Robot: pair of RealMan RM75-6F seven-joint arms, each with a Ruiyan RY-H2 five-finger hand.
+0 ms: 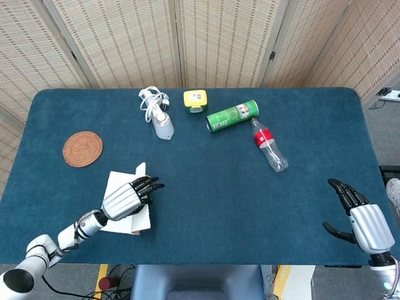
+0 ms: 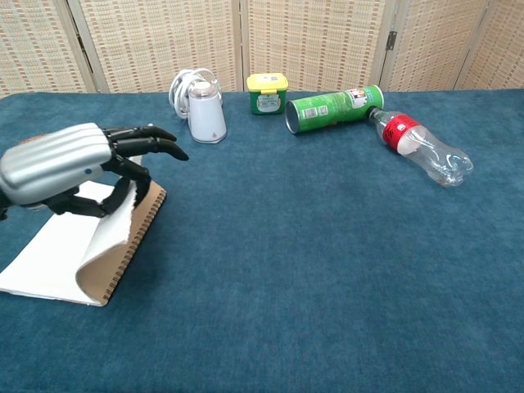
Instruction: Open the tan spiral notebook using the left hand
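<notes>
The tan spiral notebook (image 1: 119,183) lies open near the table's front left, white pages up. In the chest view its tan cover (image 2: 123,246) curls up and over to the right toward the spiral edge. My left hand (image 1: 125,198) sits right on top of it. There the left hand (image 2: 70,164) holds the bent cover between thumb and a curled finger, while the other fingers stretch out to the right. My right hand (image 1: 364,220) hovers at the front right, fingers apart and holding nothing, far from the notebook.
A round woven coaster (image 1: 82,149) lies at the left. Along the back are a white device with its cable (image 1: 157,112), a yellow-lidded jar (image 1: 195,100), a green can on its side (image 1: 232,116) and a lying plastic bottle (image 1: 269,145).
</notes>
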